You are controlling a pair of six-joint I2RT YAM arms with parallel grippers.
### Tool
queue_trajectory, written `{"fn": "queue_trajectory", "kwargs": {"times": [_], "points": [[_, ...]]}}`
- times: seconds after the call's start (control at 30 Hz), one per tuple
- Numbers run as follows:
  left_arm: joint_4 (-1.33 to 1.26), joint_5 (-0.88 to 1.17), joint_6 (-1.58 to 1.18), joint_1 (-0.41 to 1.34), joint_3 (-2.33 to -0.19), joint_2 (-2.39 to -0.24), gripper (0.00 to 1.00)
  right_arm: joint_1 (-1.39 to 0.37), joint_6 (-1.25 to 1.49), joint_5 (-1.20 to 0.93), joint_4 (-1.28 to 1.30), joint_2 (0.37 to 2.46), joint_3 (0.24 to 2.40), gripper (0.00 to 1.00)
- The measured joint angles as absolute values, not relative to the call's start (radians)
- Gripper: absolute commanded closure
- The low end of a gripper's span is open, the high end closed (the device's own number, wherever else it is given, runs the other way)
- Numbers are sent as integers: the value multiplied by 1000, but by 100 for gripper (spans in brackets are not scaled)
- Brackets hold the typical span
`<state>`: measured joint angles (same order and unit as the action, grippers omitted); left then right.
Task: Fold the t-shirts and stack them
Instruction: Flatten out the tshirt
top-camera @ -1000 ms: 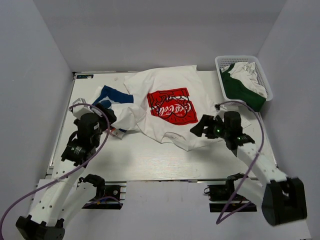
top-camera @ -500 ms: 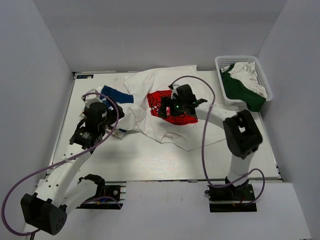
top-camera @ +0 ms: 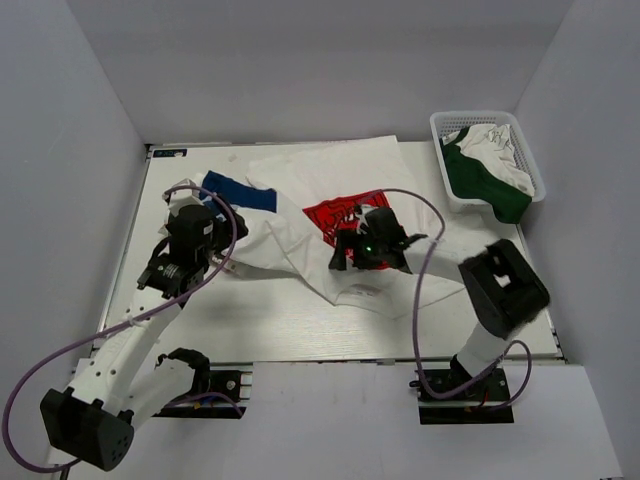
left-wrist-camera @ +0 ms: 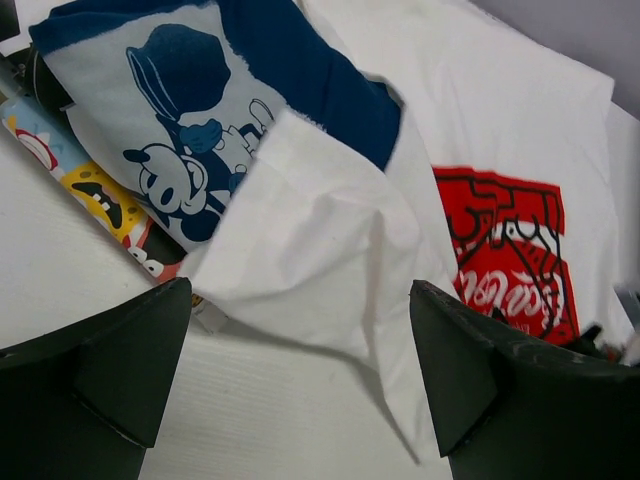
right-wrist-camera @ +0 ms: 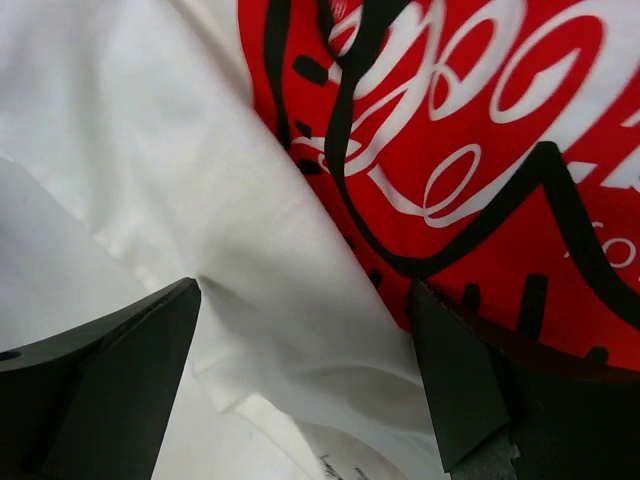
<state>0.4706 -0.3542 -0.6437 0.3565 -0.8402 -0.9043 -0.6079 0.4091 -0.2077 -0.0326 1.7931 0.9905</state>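
Overhead and wrist views: the white t-shirt (top-camera: 340, 170) lies spread and creased across the middle of the table (top-camera: 250, 320), its red logo panel (top-camera: 335, 215) facing up. One white sleeve overlaps the blue t-shirt (top-camera: 240, 192) with cartoon print, which lies at the far left. The left gripper (left-wrist-camera: 300, 380) has its fingers wide apart over that sleeve edge, and the right gripper (right-wrist-camera: 305, 370), likewise spread, sits close above the white cloth beside the panel's near edge; contact with the fabric cannot be told for either. A white basket (top-camera: 445, 125) at the far right corner holds green and white cloth.
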Motion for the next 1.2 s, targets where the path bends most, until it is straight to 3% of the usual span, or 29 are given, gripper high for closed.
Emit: {"fn": "queue_trajectory", "kwargs": {"times": [0.2,0.47,0.63,0.83,1.2], "points": [[470,-353,-640,356,-869,-978,0,-558,566,-204,-62,1391,559,10],[498,-269,-510,358,-998,-1177,0,-490,646,73,360,985,499,10],[495,-168,-324,376,-1093,-1337,0,-478,591,211,484,906,616,10],[506,-128,-111,422,-1139,-1499,0,-469,537,167,453,928,628,10],[488,-352,95,505,-1144,-1736,0,-444,488,44,391,1092,617,10]]}}
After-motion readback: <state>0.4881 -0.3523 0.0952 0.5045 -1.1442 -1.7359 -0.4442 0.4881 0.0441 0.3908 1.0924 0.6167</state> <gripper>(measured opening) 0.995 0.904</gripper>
